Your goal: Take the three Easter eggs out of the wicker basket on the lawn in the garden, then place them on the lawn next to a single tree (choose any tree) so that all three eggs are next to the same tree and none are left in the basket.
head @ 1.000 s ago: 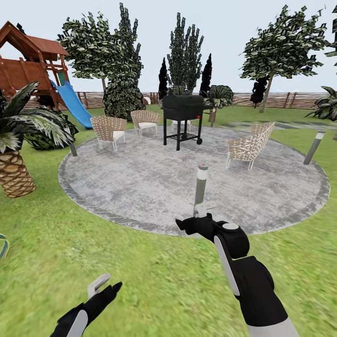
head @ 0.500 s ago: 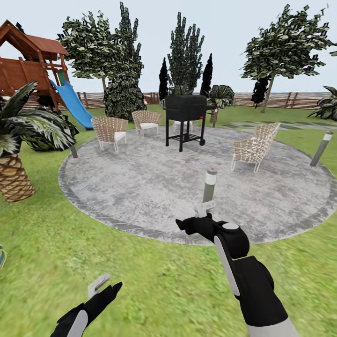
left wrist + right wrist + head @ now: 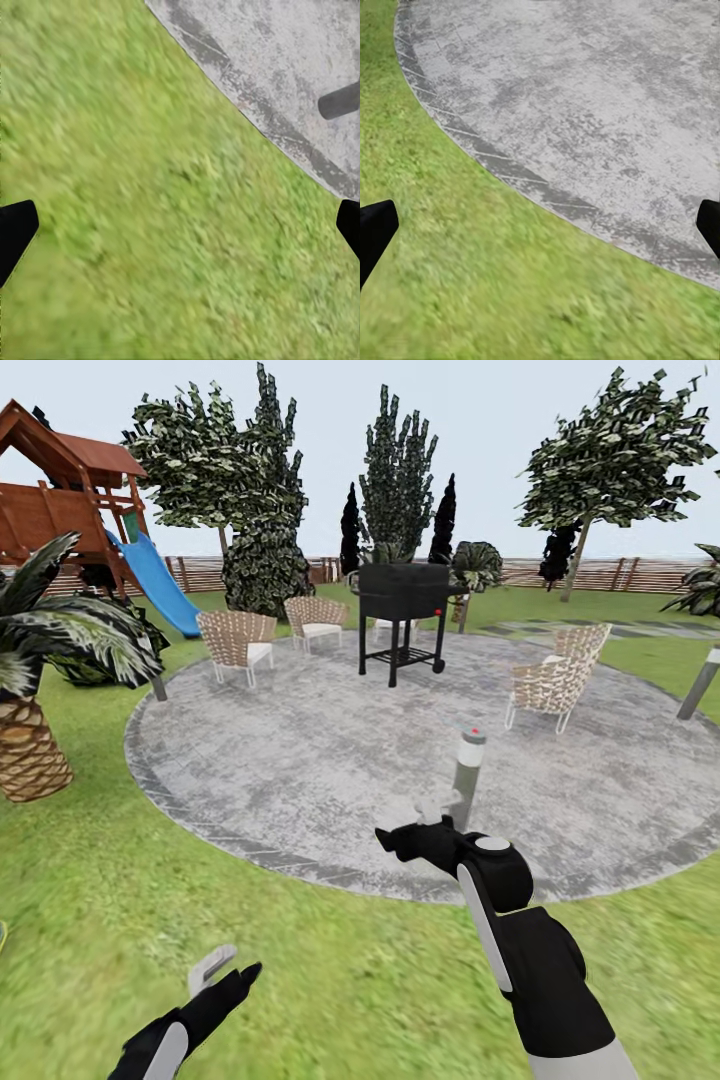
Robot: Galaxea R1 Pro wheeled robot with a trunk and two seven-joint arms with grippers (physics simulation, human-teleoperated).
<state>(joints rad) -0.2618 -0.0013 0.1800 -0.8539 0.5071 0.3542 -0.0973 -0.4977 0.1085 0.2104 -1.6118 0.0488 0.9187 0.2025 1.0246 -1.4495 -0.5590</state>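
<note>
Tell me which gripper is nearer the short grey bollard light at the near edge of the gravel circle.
Right. The right gripper sits just beside the bollard light, almost overlapping its base in the head view. The left gripper hangs lower over the lawn, well apart from it.

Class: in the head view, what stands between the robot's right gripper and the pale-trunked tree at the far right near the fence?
A short grey post light stands just beyond the right gripper at the gravel circle's edge. A wicker chair sits farther on towards the tree.
</note>
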